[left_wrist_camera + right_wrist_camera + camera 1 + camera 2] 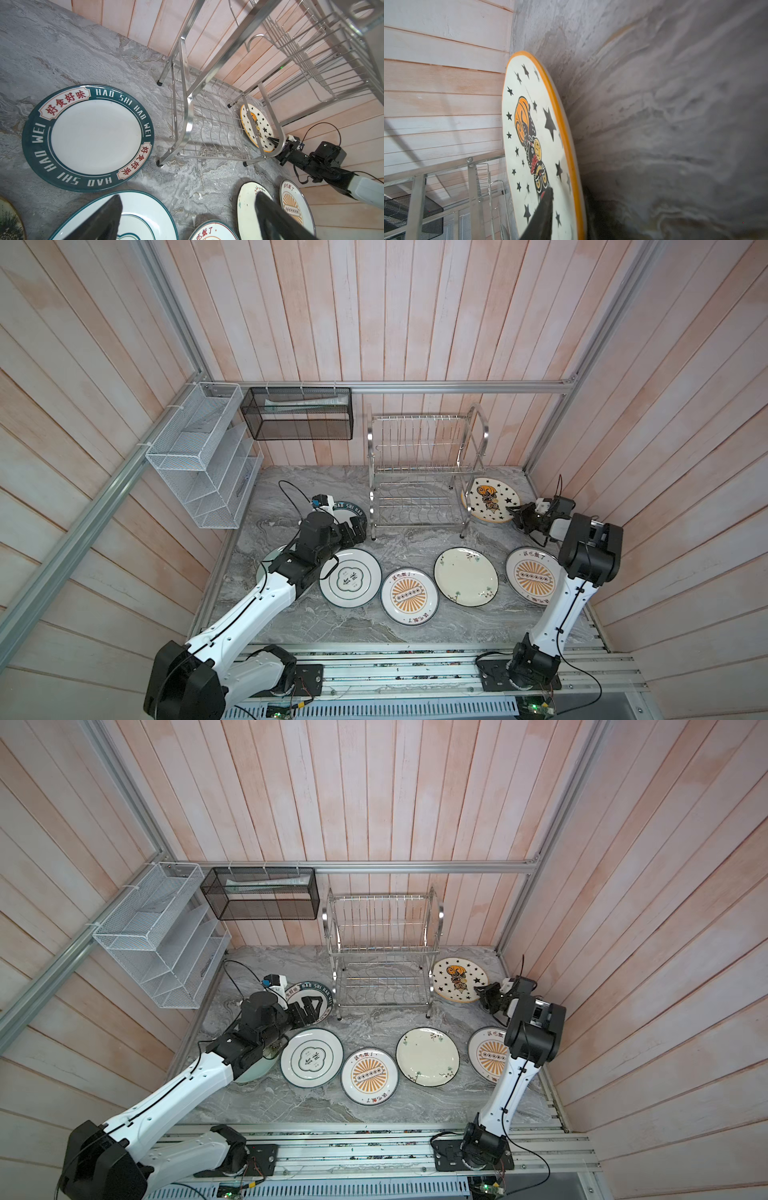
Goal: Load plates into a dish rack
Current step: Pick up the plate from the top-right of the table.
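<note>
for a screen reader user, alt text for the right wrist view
Close-up of a gold-rimmed plate with black stars, seen obliquely, a black finger of the right end effector over its face. Grey marble table lies beneath it; the steel dish rack and a plank wall stand beyond.

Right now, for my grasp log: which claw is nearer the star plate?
Right. The right claw is at the rim of the star plate; the left claw hovers left of the rack.
</note>
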### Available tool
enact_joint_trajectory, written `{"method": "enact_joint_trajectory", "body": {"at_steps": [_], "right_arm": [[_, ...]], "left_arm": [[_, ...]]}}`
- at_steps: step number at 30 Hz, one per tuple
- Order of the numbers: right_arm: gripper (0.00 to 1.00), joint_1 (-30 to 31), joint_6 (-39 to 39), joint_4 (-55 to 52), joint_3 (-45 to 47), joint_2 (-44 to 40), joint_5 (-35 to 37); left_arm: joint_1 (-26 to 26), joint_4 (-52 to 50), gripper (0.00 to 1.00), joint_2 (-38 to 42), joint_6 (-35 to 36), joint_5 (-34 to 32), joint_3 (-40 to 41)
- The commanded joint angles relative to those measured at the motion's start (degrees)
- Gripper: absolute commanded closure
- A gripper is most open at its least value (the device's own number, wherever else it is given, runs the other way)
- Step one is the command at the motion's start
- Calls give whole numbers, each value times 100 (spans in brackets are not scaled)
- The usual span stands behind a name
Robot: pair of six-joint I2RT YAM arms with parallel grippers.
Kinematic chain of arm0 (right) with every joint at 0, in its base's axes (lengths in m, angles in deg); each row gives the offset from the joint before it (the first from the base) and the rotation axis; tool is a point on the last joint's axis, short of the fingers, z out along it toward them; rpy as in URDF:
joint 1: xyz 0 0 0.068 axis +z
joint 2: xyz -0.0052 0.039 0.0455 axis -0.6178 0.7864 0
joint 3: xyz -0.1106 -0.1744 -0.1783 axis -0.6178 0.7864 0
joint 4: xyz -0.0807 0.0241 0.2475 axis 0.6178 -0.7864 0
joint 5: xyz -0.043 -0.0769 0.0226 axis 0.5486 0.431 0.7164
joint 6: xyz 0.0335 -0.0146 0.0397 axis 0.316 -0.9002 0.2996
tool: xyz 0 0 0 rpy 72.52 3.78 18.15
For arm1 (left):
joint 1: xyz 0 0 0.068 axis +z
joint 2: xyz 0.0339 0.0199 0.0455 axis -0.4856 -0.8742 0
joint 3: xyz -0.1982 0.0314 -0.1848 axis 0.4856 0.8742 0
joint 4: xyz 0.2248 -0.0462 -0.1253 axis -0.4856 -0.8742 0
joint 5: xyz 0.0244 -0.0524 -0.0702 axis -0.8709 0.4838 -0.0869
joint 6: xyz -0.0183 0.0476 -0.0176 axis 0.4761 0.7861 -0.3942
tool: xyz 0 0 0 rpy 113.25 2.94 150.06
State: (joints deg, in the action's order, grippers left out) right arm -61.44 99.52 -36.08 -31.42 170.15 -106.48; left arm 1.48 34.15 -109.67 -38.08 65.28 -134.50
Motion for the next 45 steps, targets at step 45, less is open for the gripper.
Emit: {"method": "enact_joint_trajectory", "body": {"at_steps": [45], "right_arm": [[100, -1019, 69, 304, 1593, -3184, -1200]], "left_arm": [[-143, 30, 0, -226, 8, 105, -286]]}}
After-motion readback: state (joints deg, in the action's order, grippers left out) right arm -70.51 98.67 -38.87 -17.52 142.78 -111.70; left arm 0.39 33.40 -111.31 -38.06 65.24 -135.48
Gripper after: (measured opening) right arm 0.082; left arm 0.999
